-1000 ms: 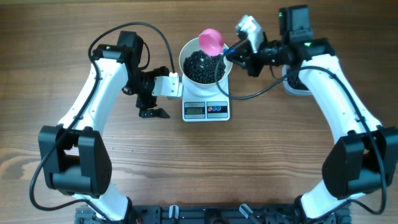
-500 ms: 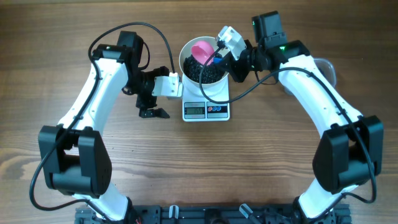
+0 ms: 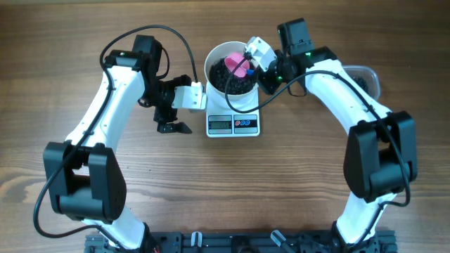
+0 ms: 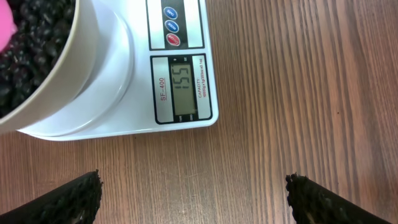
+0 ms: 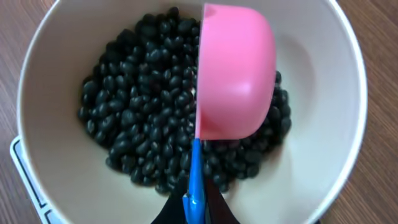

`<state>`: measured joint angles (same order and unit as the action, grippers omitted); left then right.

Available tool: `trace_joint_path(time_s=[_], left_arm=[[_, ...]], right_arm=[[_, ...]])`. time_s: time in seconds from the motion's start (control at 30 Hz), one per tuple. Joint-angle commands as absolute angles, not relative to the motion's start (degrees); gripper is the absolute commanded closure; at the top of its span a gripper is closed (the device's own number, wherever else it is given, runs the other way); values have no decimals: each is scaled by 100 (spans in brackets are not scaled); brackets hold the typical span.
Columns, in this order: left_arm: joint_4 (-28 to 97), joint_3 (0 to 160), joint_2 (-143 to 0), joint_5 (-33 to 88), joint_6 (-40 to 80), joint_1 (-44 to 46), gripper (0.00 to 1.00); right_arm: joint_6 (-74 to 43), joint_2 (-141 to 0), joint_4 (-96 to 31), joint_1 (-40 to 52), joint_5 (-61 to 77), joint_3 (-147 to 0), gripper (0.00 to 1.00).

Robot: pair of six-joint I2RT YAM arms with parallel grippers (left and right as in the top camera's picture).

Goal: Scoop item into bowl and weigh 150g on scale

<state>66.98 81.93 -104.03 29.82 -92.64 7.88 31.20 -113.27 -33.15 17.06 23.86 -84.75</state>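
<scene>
White: one bowl, one scale; black beans inside; right claw grips pink scoop; left claw gapes.

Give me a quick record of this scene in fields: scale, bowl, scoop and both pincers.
scale: display reads 155
bowl: on the scale, holding black beans
scoop: pink, blue handle, tipped on its side above the beans
right pincer: shut on the scoop handle
left pincer: open, empty, over the table beside the scale
</scene>
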Motion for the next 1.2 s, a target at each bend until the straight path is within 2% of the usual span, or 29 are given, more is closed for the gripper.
trace_joint_path(time_s=[0.0,0.33,0.5,0.97,1.17], left_arm=[[6700,8158,-10405,2991,-9253,805,0],[6700,8158,-10405,2991,-9253,805,0],[6700,8158,-10405,2991,-9253,803,0],[6700,8158,-10405,2991,-9253,803,0],[6700,8158,-10405,2991,-9253,805,0]], right_arm=[[3197,-11542,-3350,1728,2185,-8499,96],[3131,-11542,-3570,1730,2928,-8499,96],[3135,-11542,-3754,1730,2906,-8499,96],[3135,-11552,-3299,1728,2239,-8499,96],[3085,-11568,-3441,1730,2421,-8499,96]])
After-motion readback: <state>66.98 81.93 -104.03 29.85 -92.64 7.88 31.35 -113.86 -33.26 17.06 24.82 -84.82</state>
